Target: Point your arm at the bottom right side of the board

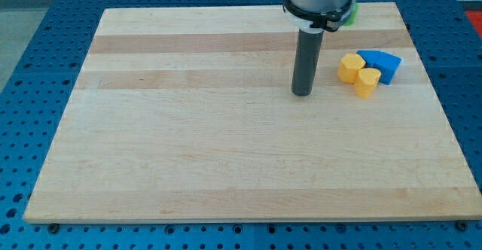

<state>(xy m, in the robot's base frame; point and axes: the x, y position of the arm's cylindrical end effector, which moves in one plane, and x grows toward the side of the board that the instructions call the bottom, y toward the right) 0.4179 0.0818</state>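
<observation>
Bare desk [248,182] lies nearest us — our tip [302,93], no end effector with jaws, stands left of the light, slidable yellow blocks [358,73] and blue block [380,63] — nothing needs gripping.

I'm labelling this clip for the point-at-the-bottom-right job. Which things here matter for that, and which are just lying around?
Part of the job:
- my tip, on the board's upper middle, left of the blocks
- the wooden board

Just lying about:
- two yellow blocks, touching
- blue block behind them
- green block, mostly hidden by the arm
</observation>
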